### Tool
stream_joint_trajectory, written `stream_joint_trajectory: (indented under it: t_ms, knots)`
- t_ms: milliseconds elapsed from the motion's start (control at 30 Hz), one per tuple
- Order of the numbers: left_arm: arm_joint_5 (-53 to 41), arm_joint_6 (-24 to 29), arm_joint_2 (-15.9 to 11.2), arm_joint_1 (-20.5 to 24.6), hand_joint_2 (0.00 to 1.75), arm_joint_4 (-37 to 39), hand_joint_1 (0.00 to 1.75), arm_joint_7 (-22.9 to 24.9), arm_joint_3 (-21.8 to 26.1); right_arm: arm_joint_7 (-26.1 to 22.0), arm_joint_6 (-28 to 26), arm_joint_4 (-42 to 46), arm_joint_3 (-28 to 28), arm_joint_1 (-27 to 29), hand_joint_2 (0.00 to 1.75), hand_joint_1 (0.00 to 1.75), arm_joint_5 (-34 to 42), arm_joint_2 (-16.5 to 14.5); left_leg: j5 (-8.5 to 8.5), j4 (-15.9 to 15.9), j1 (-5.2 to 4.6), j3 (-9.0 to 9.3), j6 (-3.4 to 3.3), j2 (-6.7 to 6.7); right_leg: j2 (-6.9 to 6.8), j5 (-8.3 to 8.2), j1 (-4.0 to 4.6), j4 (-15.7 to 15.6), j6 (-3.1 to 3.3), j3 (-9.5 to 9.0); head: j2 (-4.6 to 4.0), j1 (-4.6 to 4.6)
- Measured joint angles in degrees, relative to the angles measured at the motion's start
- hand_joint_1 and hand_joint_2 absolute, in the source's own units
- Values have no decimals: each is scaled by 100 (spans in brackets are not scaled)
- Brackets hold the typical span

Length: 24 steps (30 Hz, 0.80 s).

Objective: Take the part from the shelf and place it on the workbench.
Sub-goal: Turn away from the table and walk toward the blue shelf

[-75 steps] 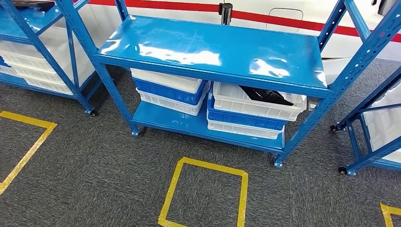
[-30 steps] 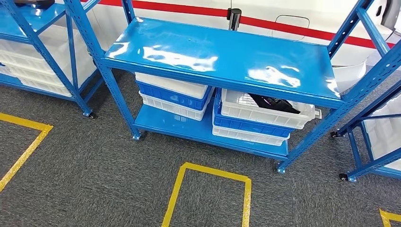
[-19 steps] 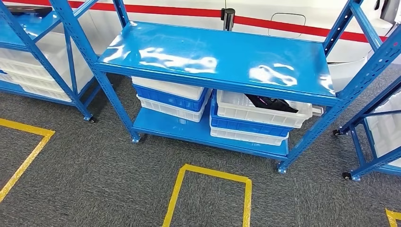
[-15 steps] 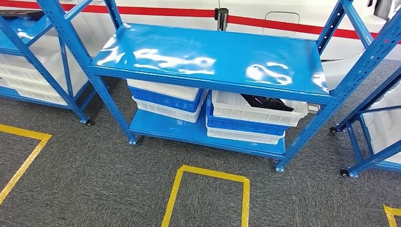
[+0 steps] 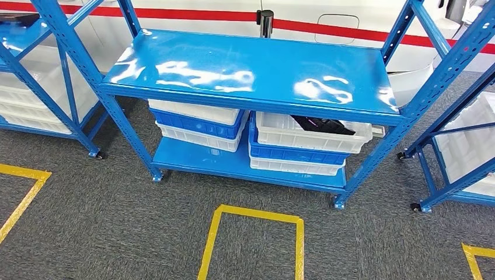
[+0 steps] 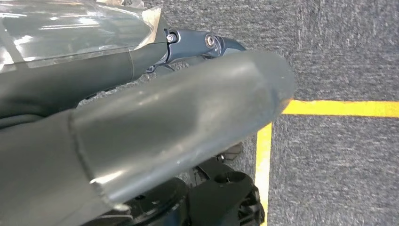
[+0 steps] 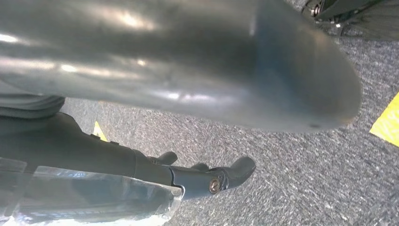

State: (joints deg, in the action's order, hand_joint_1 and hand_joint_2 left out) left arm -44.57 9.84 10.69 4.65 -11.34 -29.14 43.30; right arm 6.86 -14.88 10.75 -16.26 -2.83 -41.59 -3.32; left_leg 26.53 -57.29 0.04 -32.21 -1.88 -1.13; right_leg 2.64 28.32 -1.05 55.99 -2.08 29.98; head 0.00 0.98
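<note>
camera view has drifted, so the blue shelf rack (image 5: pixel 251 70) sits a little further left and lower than before. under its top deck, to the right, the upper white crate (image 5: pixel 309 133) holds the dark part (image 5: pixel 322 124), long axis running along the rack. left hand (image 6: pixel 179 122) and right hand (image 7: pixel 197 80) hang over carpet, holding nothing; their finger spread cannot be told. neither looks nearer.

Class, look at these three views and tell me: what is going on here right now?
The robot faces a blue shelf on grey carpet; nothing is being handled yet. A dark part lies in the top white bin of the right stack on the lower level. The left hand and right hand hang over the floor, each holding nothing, fingers apart.
</note>
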Motion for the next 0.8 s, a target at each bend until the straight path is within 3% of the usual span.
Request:
stream_joint_trajectory:
  t_ms: [267,400,433,567,800]
  knots:
    - [1,2,7,1,0,1,0,0,0,-3,-1,0,0,0,0,0,-7,5,-22,38,19,22,-19,9,-8,4,17,7,-11,-12,0,-4]
    - [5,33,32,4,0,1,0,-1,2,-23,1,0,-2,-7,0,0,-24,29,-41,108,-40,93,39,1,-81,-25,58,-82,79,-88,0,-54]
    - [7,34,34,5,0,1,0,1,2,-21,16,0,-2,-8,0,0,-25,35,-32,102,-69,96,18,2,-82,-23,44,-83,77,-96,0,-56]
    - [9,-18,33,-6,0,2,0,24,2,26,66,0,-5,-7,0,0,-74,19,-17,95,-97,99,-27,1,-82,-22,8,-93,-12,-94,0,-59]
    - [2,-30,24,-14,0,1,0,24,2,22,50,0,-28,-4,0,0,-60,-5,17,64,-107,100,-96,1,-80,-27,-29,-115,-66,-109,0,-56]
